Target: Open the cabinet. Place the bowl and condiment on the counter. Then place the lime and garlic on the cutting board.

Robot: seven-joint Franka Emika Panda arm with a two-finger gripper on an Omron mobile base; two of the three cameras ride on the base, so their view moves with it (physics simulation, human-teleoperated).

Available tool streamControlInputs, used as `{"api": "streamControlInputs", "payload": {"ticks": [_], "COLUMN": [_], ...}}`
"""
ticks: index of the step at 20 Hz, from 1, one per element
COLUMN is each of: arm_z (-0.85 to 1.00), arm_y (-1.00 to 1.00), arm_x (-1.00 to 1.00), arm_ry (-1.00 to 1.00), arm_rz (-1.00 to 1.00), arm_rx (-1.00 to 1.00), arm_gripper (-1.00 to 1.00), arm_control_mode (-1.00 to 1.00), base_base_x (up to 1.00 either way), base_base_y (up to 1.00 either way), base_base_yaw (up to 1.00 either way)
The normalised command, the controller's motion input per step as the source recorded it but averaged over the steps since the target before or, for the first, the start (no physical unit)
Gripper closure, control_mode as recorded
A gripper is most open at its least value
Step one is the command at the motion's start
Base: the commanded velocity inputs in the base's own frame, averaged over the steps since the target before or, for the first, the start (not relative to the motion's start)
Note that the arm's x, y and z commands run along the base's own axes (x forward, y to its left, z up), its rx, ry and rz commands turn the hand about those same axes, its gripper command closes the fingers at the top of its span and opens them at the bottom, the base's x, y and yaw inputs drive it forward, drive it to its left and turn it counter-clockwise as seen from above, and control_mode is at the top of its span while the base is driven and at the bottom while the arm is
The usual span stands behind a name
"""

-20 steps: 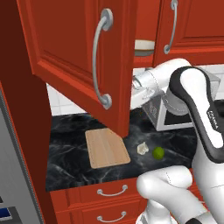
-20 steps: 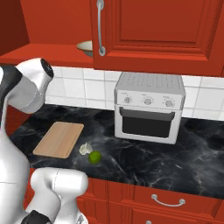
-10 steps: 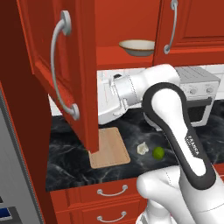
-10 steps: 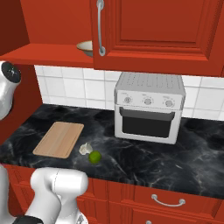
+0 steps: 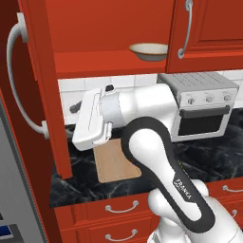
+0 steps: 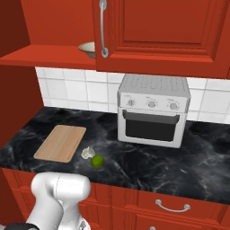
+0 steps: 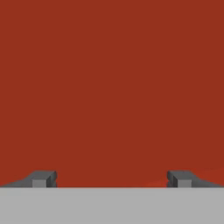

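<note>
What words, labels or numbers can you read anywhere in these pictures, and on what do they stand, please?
"FRANKA": light lettering running along the black band of the arm, left base view; further small letters after it are too blurred to read.
The toaster oven's knobs: any markings are too small to read.

This is a home kitchen, rendered rather than real. A red-orange wooden wall cabinet (image 6: 157,36) with raised-panel doors and long curved silver handles hangs above a black marble-look counter (image 6: 148,157) with white veining, backed by white square wall tiles (image 6: 72,92). A silver countertop toaster oven (image 6: 152,110) with three knobs stands against those tiles. Red drawers with small silver handles (image 6: 170,207) run beneath the worktop. Beside the gripper (image 7: 111,179), the cabinet's open door (image 5: 45,90) swings out, and a flat light tan wooden cutting board (image 6: 60,143) lies lower down. A grey panel at the left edge (image 5: 14,199) may be a fridge.
</note>
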Motion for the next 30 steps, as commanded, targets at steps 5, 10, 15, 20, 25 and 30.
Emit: {"api": "streamControlInputs", "payload": {"ticks": [5,10,15,20,25,30], "arm_z": [0.0,0.0,0.12,0.14,0.08,0.0], "arm_y": [0.07,-0.09,-0.57,-0.64,-0.62,-0.47], "arm_x": [0.0,0.0,0.0,0.0,0.0,0.0], "arm_ry": [0.0,0.0,0.0,0.03,0.13,0.18], "arm_rz": [0.0,0.0,0.0,-0.04,-0.15,-0.26], "arm_rx": [-0.03,-0.01,0.02,0.0,-0.05,-0.14], "arm_gripper": [-1.0,-1.0,-1.0,-1.0,-1.0,-1.0], "arm_control_mode": [-1.0,-1.0,-1.0,-1.0,-1.0,-1.0], "base_base_x": [0.0,0.0,0.0,0.0,0.0,0.0], "base_base_y": [0.0,0.0,0.0,0.0,0.0,0.0], "base_base_yaw": [0.0,0.0,0.0,0.0,0.0,0.0]}}
